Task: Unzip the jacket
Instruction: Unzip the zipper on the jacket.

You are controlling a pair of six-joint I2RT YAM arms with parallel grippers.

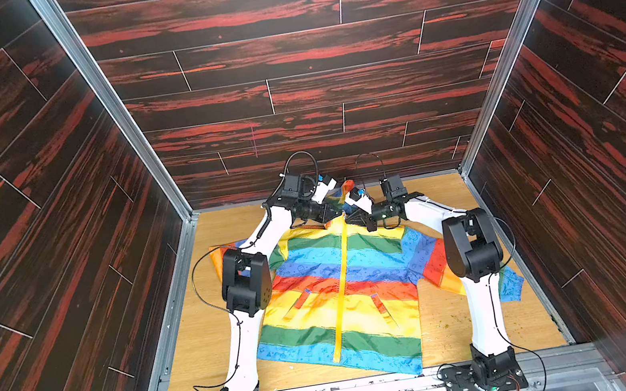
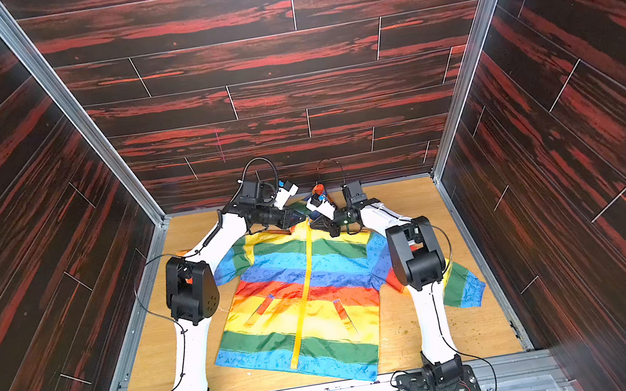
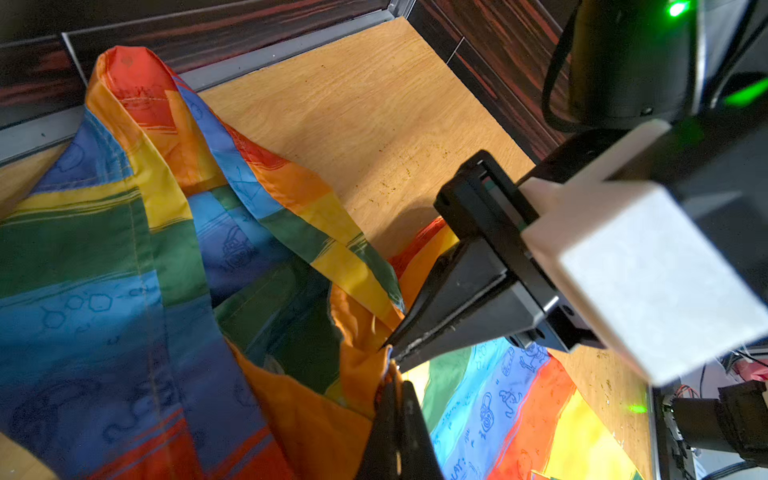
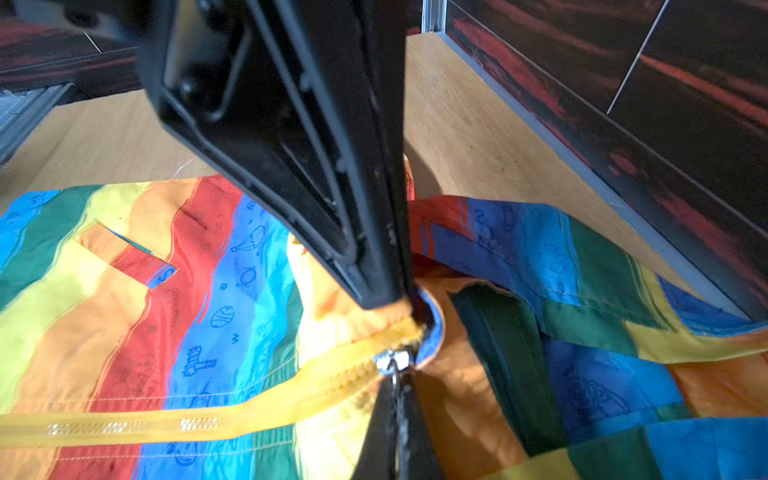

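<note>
A little rainbow jacket [image 1: 305, 267] lies flat on the wooden counter [image 1: 206, 338], front side up. Both sets of jaws meet at its neck, tip to tip and very near each other. The left jaws are squeezed together on the orange collar [image 3: 361, 374], right at the top end of the yellow zipper [image 1: 341, 280]. The right jaws are just beside them, pinched tight on the silver zipper pull [image 4: 394, 360]. Its little tab goes in between the two black fingers [image 4: 374, 436].

From the jaws the zipper runs in a straight line down the middle of the jacket, toward the bottoms of the arms. It is zipped up all the way along. The hood [image 3: 137, 83] is bunched up behind the jaws, on the back-wall side, and part of it stands up.

On each side of the zipper, well away from the jaws, there is a slanted pocket [image 1: 299, 300]. One sleeve [image 1: 512, 286] sticks out past the right arm [image 1: 474, 248]. The other sleeve is mostly hidden under the left arm [image 1: 246, 280].
</note>
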